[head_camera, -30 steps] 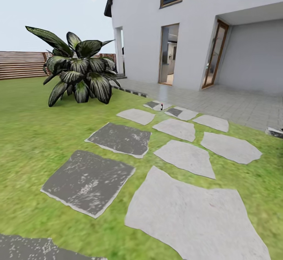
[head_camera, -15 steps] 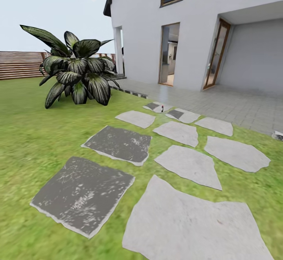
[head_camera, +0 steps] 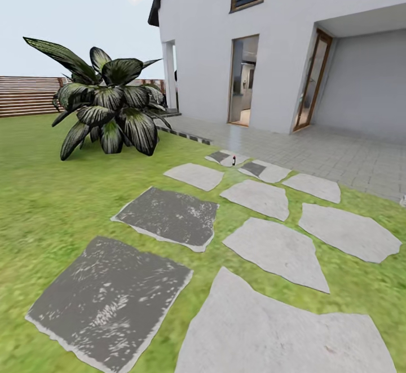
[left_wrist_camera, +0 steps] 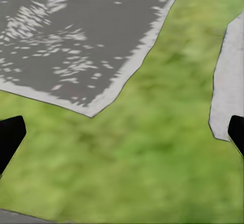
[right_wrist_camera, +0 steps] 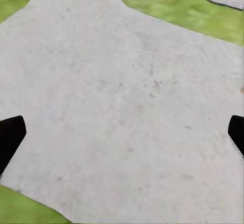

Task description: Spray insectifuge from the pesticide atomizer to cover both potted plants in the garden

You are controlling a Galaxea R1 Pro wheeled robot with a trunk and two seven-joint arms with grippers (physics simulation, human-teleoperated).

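Observation:
The pesticide atomizer (head_camera: 232,162) is a tiny dark bottle with a red top, standing far ahead on a small stepping stone (head_camera: 226,157) near the patio edge. Around it the garden lawn (head_camera: 51,204) spreads out. The potted plants are out of view. In the left wrist view my left gripper (left_wrist_camera: 122,137) is open over grass beside a dark grey stone (left_wrist_camera: 76,36), its black fingertips (left_wrist_camera: 11,137) at the frame's edges. My right gripper (right_wrist_camera: 122,135) is open above a pale stone (right_wrist_camera: 127,107), holding nothing.
Dark and pale stepping stones (head_camera: 169,215) lead across the lawn toward a grey paved patio (head_camera: 316,153) and a white house (head_camera: 270,35) with open doorways. A big dark broad-leaved bush (head_camera: 107,108) stands at the left, and a brown slatted fence (head_camera: 22,96) runs behind it.
The whole view has shifted: the camera moves forward over the lawn, so the stepping stones look nearer and larger. The bush and atomizer have not moved.

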